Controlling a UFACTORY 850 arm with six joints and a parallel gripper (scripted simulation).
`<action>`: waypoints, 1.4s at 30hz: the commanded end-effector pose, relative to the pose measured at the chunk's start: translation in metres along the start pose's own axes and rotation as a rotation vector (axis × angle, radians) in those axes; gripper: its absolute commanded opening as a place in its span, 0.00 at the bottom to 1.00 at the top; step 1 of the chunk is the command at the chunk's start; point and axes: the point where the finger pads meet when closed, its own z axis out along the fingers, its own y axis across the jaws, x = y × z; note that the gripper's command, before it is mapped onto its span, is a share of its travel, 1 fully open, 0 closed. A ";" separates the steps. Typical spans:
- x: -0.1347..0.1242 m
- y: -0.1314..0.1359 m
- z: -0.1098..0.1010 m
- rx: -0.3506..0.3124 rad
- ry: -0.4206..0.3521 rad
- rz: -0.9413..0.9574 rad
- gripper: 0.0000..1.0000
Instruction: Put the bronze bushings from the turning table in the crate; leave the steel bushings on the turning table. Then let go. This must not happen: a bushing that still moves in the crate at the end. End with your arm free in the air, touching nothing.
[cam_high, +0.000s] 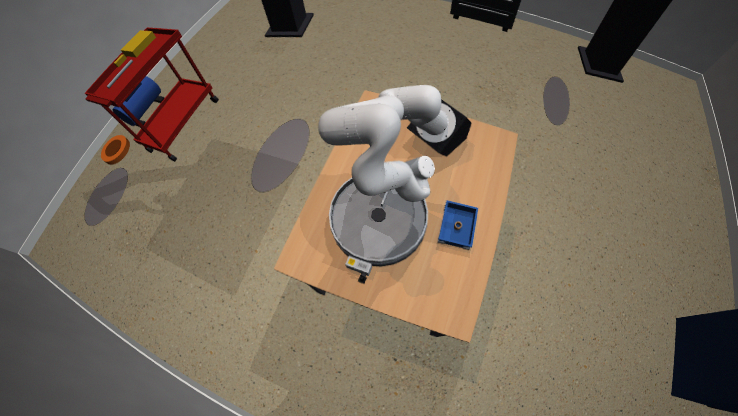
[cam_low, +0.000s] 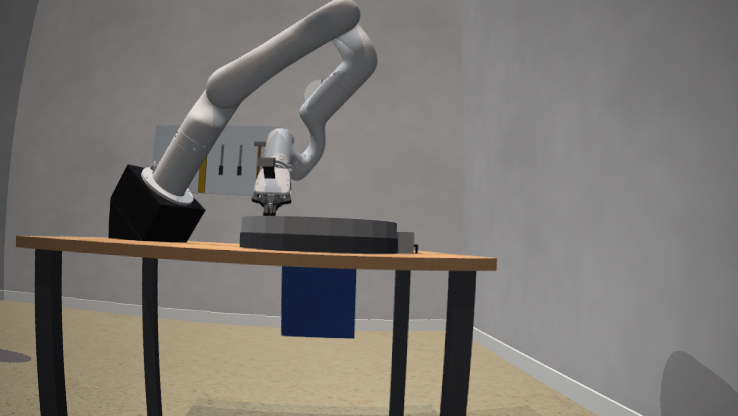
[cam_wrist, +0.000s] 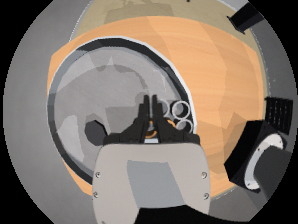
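Note:
My gripper (cam_low: 269, 210) (cam_wrist: 150, 101) is down at the back of the grey turning table (cam_high: 335, 232) (cam_low: 320, 235) (cam_wrist: 65, 75), with its fingers pressed together. A bronze bushing (cam_wrist: 169, 120) shows orange between and just right of the fingers. Three steel bushings (cam_wrist: 179, 107) (cam_wrist: 185, 125) lie right beside it on the disc. The arm hides the gripper in the overhead view. The blue crate (cam_high: 448, 222) stands right of the turning table and holds one bronze bushing (cam_high: 459, 223).
The wooden table (cam_high: 439, 299) carries the black robot base (cam_high: 447, 134) at the back and a small control box (cam_high: 358, 264) at the turning table's front edge. A dark hub (cam_high: 377, 214) marks the disc's centre. A red cart (cam_high: 155, 93) stands far left on the floor.

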 end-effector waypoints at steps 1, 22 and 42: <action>0.013 -0.011 0.011 0.001 0.000 0.001 0.00; 0.037 -0.037 0.031 0.001 0.000 0.001 0.00; 0.056 -0.077 0.047 0.001 0.000 0.001 0.00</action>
